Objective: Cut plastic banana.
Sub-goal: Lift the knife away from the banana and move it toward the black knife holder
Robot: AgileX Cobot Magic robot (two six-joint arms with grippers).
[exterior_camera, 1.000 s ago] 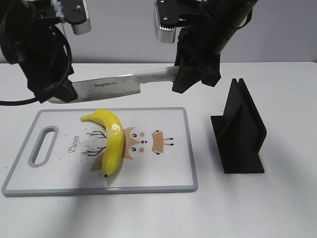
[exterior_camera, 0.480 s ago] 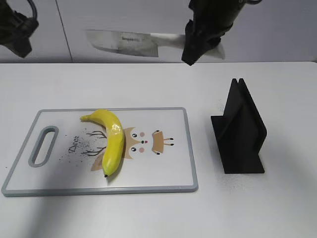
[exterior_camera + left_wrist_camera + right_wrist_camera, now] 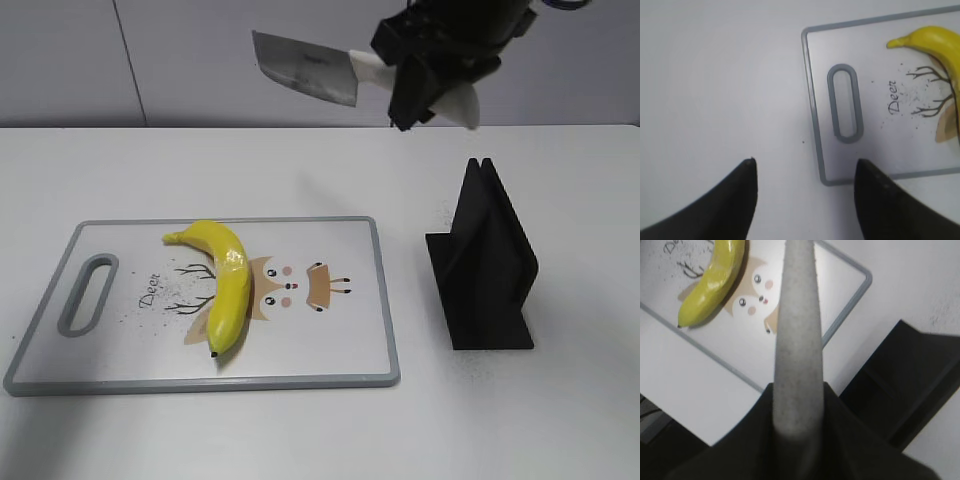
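**Knife aloft, banana uncut**

Yellow and glossy, the plastic banana (image 3: pixel 223 282) is lying whole on the cutting board (image 3: pixel 340 350), left of centre, curving across the printed deer motif; we are seeing no cut in it. We are finding the right gripper (image 3: pixel 432 75) clamped on the pale handle of the knife (image 3: pixel 305 68), carrying it high above the table behind the board, blade pointing left. The black knife stand (image 3: pixel 485 265) is standing empty to the right of the board. In the left wrist view, the left gripper (image 3: pixel 805 192) is hovering over bare table beside the board's handle end, its fingers spread wide and gripping nothing.

We are judging the step in hand to be bringing the knife to the black stand. The next move is calling for lowering the knife toward the stand, leaving the banana uncut.
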